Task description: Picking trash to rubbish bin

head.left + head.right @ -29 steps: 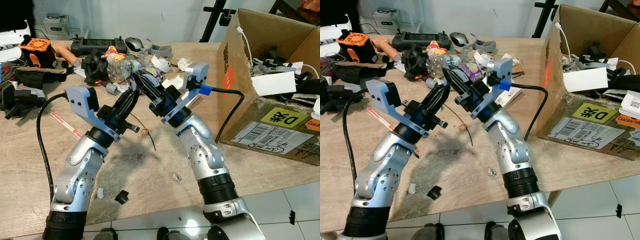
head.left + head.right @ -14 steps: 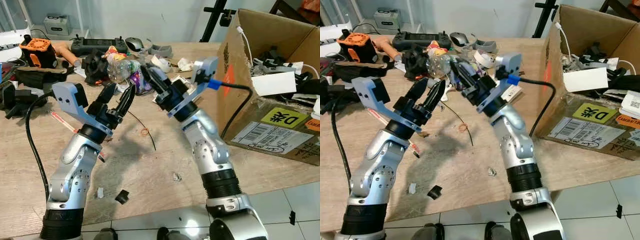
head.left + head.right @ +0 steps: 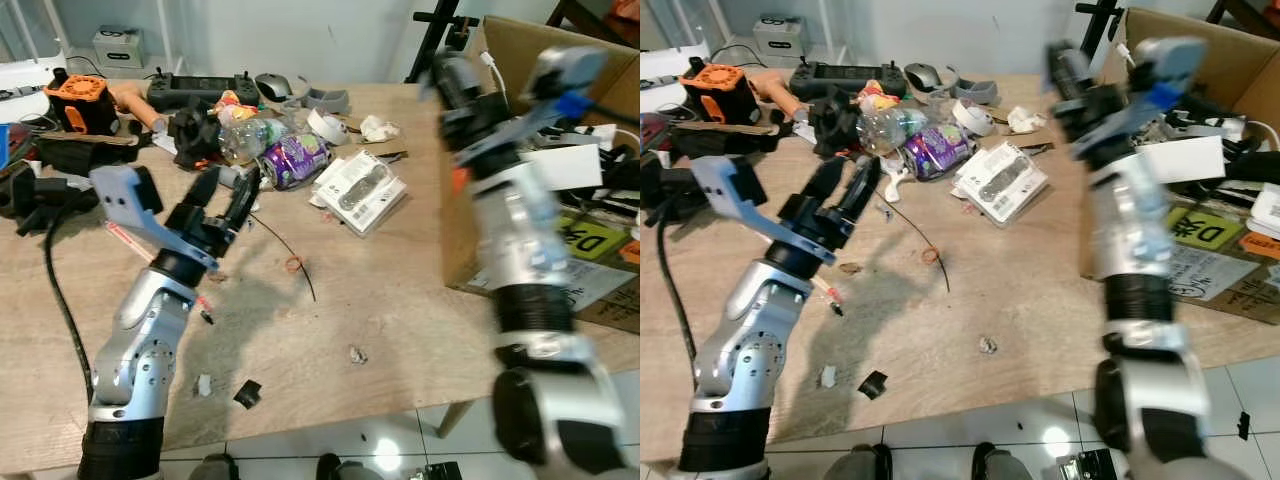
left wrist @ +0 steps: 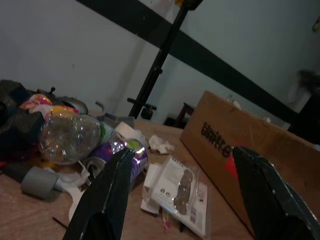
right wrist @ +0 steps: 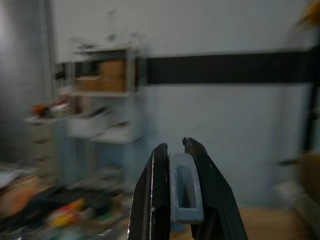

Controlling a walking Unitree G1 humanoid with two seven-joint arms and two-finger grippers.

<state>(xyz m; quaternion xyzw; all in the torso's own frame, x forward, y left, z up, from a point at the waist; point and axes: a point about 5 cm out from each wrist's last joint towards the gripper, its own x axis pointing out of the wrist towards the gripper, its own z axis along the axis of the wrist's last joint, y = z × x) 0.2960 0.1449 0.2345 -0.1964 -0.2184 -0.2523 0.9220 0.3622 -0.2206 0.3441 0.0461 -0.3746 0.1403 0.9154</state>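
The left end effector [image 3: 222,190] hangs over the near-left part of the pale wooden surface [image 3: 400,300], its silver arm bent at the elbow and angled up and forward, its two long black fingers [image 4: 107,197] spread wide with nothing between them. They aim toward the heap of rubbish farther back.

The right end effector [image 5: 176,200] is lifted high on an almost upright, motion-blurred arm beside the big open brown cardboard box [image 3: 590,70] at the surface's right edge. Its fingers are nearly closed on a small pale grey-blue rectangular plastic piece [image 5: 184,192], pinched between them and held in the air.

On the surface nearest the robot lie small dark scraps [image 3: 245,393] and a tiny crumpled bit [image 3: 355,353]. Beyond these sit a thin black wire [image 3: 290,260] and a small brownish ring [image 3: 292,265]. Farther on rests a flat white clear-fronted package [image 3: 362,190], just beside a crushed purple drink can and a clear crumpled plastic bottle [image 3: 245,135]. At the far edge lie a white roll of tape [image 3: 326,125], a grey computer mouse [image 3: 270,86] and a black handheld controller [image 3: 195,92].
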